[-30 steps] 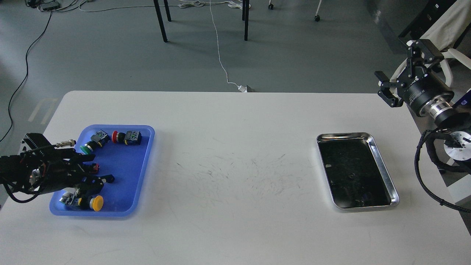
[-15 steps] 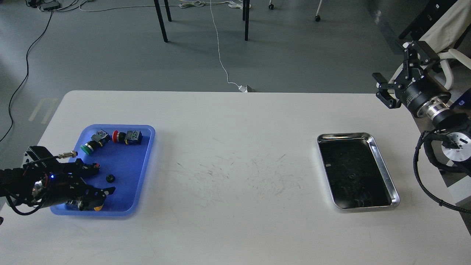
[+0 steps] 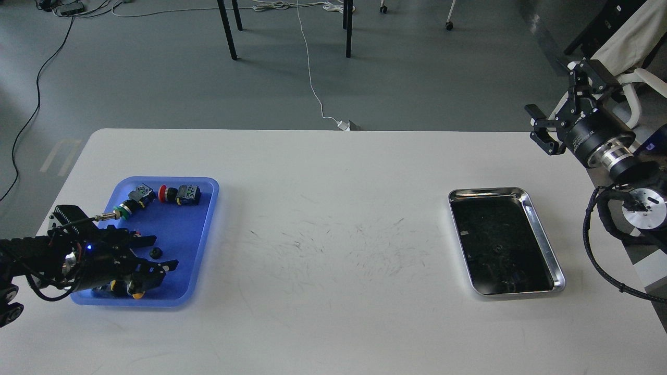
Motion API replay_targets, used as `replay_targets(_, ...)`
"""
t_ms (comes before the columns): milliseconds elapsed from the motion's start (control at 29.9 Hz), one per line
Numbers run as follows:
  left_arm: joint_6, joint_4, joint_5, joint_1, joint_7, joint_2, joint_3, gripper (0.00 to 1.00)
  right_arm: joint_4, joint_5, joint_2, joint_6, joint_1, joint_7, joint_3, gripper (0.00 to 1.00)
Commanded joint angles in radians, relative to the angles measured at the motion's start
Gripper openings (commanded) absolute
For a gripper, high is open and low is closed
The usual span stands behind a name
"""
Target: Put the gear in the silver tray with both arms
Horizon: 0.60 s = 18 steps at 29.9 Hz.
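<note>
No brand, label or writing can be read on any item. Nearest, at the left edge: our left gripper [image 3: 159,253], fingers spread apart over the near half of the blue plastic tray [image 3: 204,229], one finger tip [image 3: 148,239] above and one below a small black gear [image 3: 155,253] that lies on the tray floor between them; we cannot tell whether either finger touches it, and nothing is held. Under the gripper body, a yellow push button [image 3: 137,295], partly hidden. At the tray's far end, a green push button [image 3: 124,211] and a red push button [image 3: 163,194], each with a dark switch block attached. Right side of the white table [image 3: 333,312]: the silver tray [image 3: 542,229], dark reflective bottom, polished rim, well apart from the blue tray and from both grippers. Farthest, beyond the table's right far corner: our right gripper [image 3: 555,115], raised off the table, fingers spread wide, holding nothing.
</note>
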Motion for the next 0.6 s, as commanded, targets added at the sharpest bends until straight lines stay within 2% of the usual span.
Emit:
replay_targets(0,0.004,0.006,0.004,0.0,0.0,0.001,0.003,0.71,0.0,-0.002,0.0,0.0,-0.004,0.0,-0.003,0.99)
replay_targets(568,0.019,0.041,-0.002,0.003,0.0,0.001,0.004,0.6,0.0,-0.002,0.006,0.0,-0.009,0.0,-0.003,0.99)
